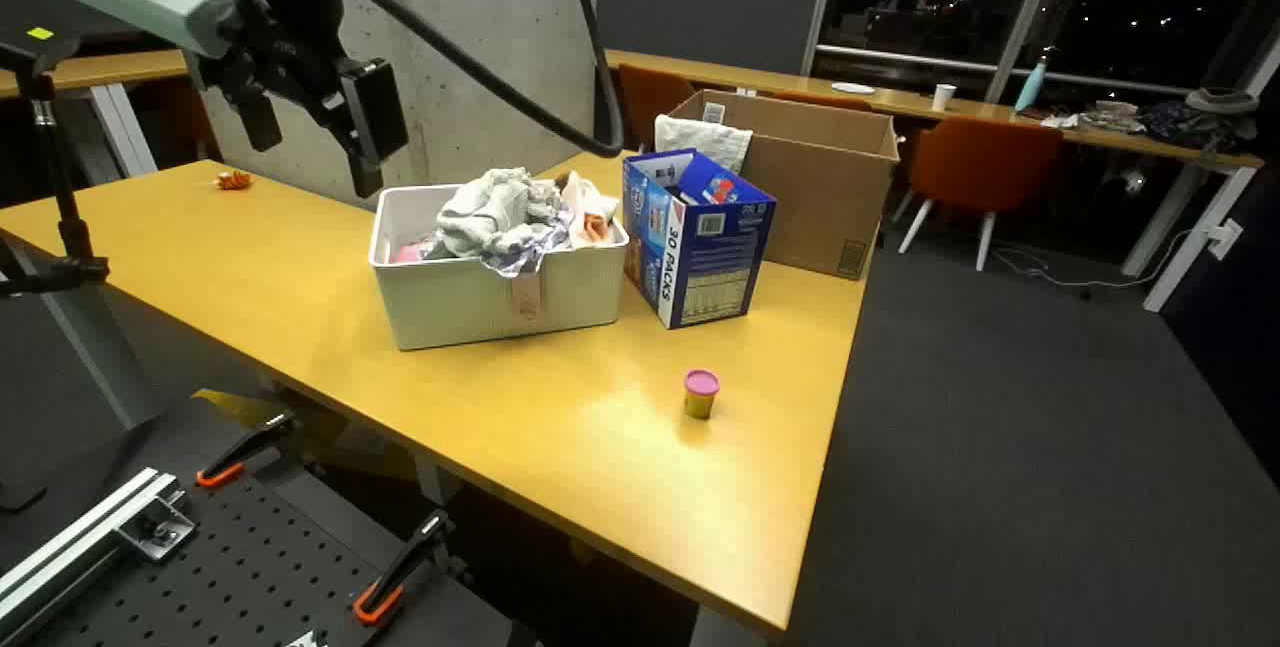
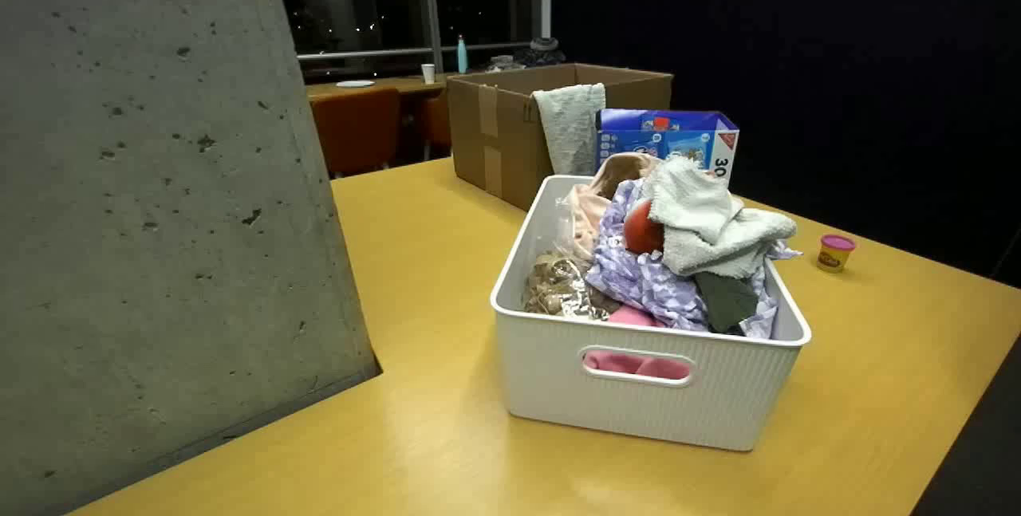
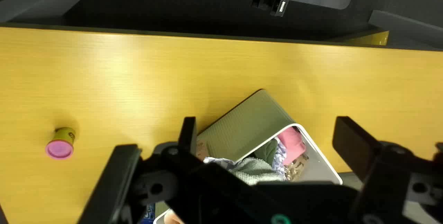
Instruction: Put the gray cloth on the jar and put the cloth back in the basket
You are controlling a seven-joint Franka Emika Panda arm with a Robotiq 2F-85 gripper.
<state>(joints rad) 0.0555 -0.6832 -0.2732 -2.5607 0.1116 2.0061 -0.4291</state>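
The gray cloth [image 1: 492, 212] lies crumpled on top of the filled white basket [image 1: 460, 307]. The cloth [image 2: 710, 221] and basket [image 2: 550, 372] also show in the other exterior picture. In the wrist view the cloth [image 3: 256, 171] is partly hidden behind the gripper, and the basket [image 3: 247, 123] is below it. The small yellow jar with a pink lid [image 1: 700, 394] stands upright on the table, apart from the basket; it also shows in the exterior view [image 2: 835, 253] and wrist view [image 3: 60, 144]. My gripper [image 1: 318, 132] is open and empty, above the basket's end; its fingers [image 3: 266, 127] are wide apart.
A blue snack box [image 1: 700, 247] stands beside the basket. A cardboard box [image 1: 810, 187] with a pale cloth [image 2: 573, 129] over its rim is behind. A concrete pillar [image 2: 175, 221] rises by the table. A small orange item [image 1: 234, 181] lies at the table's far end.
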